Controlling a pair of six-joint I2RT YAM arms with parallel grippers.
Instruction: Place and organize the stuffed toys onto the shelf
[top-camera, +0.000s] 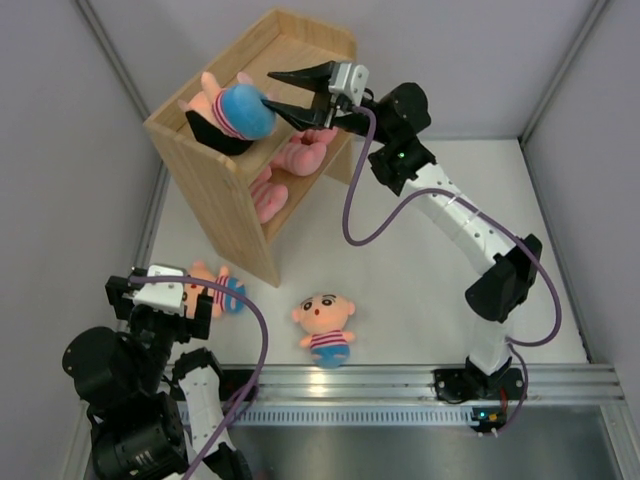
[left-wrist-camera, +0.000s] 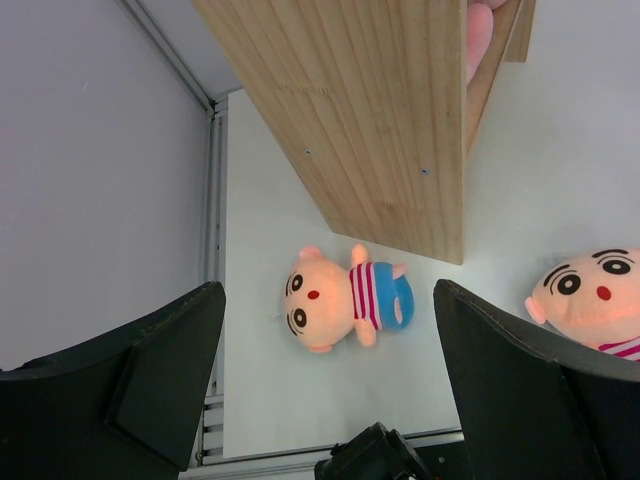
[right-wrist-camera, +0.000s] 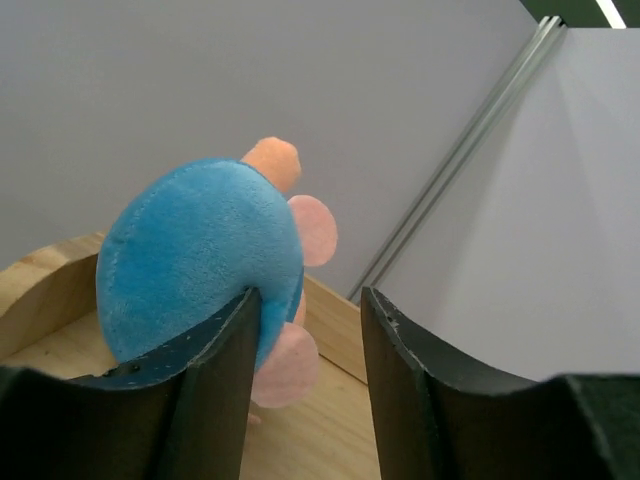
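The wooden shelf (top-camera: 225, 190) stands at the back left. A peach toy in blue shorts (top-camera: 238, 110) lies on its top. My right gripper (top-camera: 270, 88) is open right beside it. In the right wrist view the blue shorts (right-wrist-camera: 200, 260) press the outside of my left finger (right-wrist-camera: 215, 380), and the gap of the gripper (right-wrist-camera: 312, 295) is empty. Two pink toys (top-camera: 300, 152) (top-camera: 266, 195) lie on the inner board. My left gripper (top-camera: 165, 300) is open above a peach toy (left-wrist-camera: 340, 300) lying on the table by the shelf's side panel (left-wrist-camera: 380, 120).
Another peach toy (top-camera: 325, 325) lies face up on the white table near the front middle; it also shows in the left wrist view (left-wrist-camera: 595, 300). A metal rail (top-camera: 400, 380) runs along the near edge. Grey walls enclose the table.
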